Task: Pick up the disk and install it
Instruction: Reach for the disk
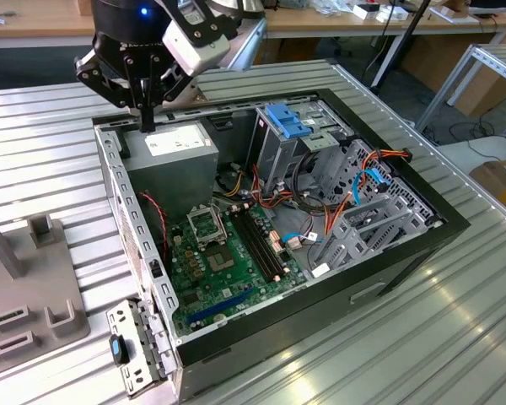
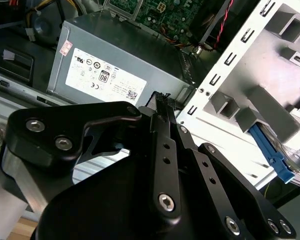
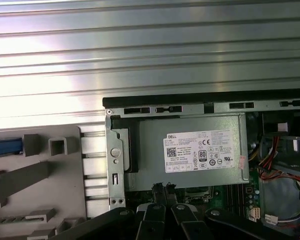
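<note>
Fingers (image 1: 143, 105) pressed together, empty, hovering over power supply (image 1: 173, 152) corner, 11 o'clock of case (image 1: 320, 321) in exterior view. Disk (image 2: 270, 150) parked in grey holder (image 1: 34, 278) outside, around 8 o'clock. Pick tip imo: spread wide, grip blue frame square.

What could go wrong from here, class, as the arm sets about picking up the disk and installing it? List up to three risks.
1. The gripper hangs close above the power-supply box, beside the case wall; lowering here could strike either.
2. The disk, in its blue carrier, lies among raised blocks of the grey fixture, which may hinder a grasp.
3. Loose cables near the drive cage could snag the disk.
</note>
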Robot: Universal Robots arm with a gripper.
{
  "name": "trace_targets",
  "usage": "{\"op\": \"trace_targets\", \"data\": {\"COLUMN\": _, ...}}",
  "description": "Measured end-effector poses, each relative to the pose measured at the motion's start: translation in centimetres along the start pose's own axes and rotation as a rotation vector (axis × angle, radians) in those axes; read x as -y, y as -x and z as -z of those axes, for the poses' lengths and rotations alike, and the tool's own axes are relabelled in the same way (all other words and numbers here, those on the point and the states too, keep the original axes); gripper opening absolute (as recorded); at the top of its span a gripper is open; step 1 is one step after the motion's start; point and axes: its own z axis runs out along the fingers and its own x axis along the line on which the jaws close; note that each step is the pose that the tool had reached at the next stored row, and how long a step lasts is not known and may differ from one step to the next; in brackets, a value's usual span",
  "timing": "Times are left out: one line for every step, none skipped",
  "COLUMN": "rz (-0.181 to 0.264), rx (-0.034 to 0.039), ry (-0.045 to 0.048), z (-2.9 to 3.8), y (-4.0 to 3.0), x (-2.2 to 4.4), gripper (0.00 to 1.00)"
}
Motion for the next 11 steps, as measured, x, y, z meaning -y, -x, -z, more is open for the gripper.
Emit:
{"op": "trace_targets", "data": {"rz": 0.0, "rx": 0.0, "ry": 0.0, "z": 0.0, "y": -0.1, "x": 0.01, "gripper": 0.11}}
{"op": "trace_targets", "data": {"rz": 0.0, "rx": 0.0, "ry": 0.0, "z": 0.0, "y": -0.13, "x": 0.01, "gripper": 0.11}}
{"op": "trace_targets", "data": {"rz": 0.0, "rx": 0.0, "ry": 0.0, "z": 0.0, "y": -0.14, "x": 0.01, "gripper": 0.11}}
{"op": "trace_targets", "data": {"rz": 0.0, "rx": 0.0, "ry": 0.0, "z": 0.0, "y": -0.14, "x": 0.01, "gripper": 0.11}}
{"op": "trace_targets", "data": {"rz": 0.0, "rx": 0.0, "ry": 0.0, "z": 0.0, "y": -0.14, "x": 0.01, "gripper": 0.11}}
{"op": "trace_targets", "data": {"rz": 0.0, "rx": 0.0, "ry": 0.0, "z": 0.0, "y": -0.15, "x": 0.01, "gripper": 0.11}}
{"op": "trace_targets", "data": {"rz": 0.0, "rx": 0.0, "ry": 0.0, "z": 0.0, "y": -0.15, "x": 0.01, "gripper": 0.11}}
{"op": "trace_targets", "data": {"rz": 0.0, "rx": 0.0, "ry": 0.0, "z": 0.0, "y": -0.15, "x": 0.01, "gripper": 0.11}}
{"op": "trace_targets", "data": {"rz": 0.0, "rx": 0.0, "ry": 0.0, "z": 0.0, "y": -0.15, "x": 0.01, "gripper": 0.11}}
{"op": "trace_targets", "data": {"rz": 0.0, "rx": 0.0, "ry": 0.0, "z": 0.0, "y": -0.15, "x": 0.01, "gripper": 0.11}}
{"op": "trace_targets", "data": {"rz": 0.0, "rx": 0.0, "ry": -0.0001, "z": 0.01, "y": -0.16, "x": 0.01, "gripper": 0.11}}
